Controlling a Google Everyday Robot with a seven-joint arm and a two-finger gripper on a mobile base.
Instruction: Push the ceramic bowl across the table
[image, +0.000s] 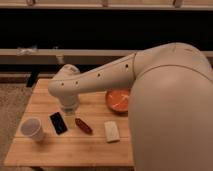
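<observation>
The orange-red ceramic bowl (119, 100) with pale markings inside sits at the right side of the light wooden plank table (75, 147), partly hidden by my arm's large white shell. My gripper (69, 113) hangs below the arm's wrist over the table's left middle, well to the left of the bowl and well above a small clear bottle beside a black phone (58, 122).
A white paper cup (32, 129) stands at the table's front left. A dark red oblong object (83, 126) and a white rectangular packet (112, 131) lie in front of the gripper and the bowl. A dark wall with a ledge runs behind the table.
</observation>
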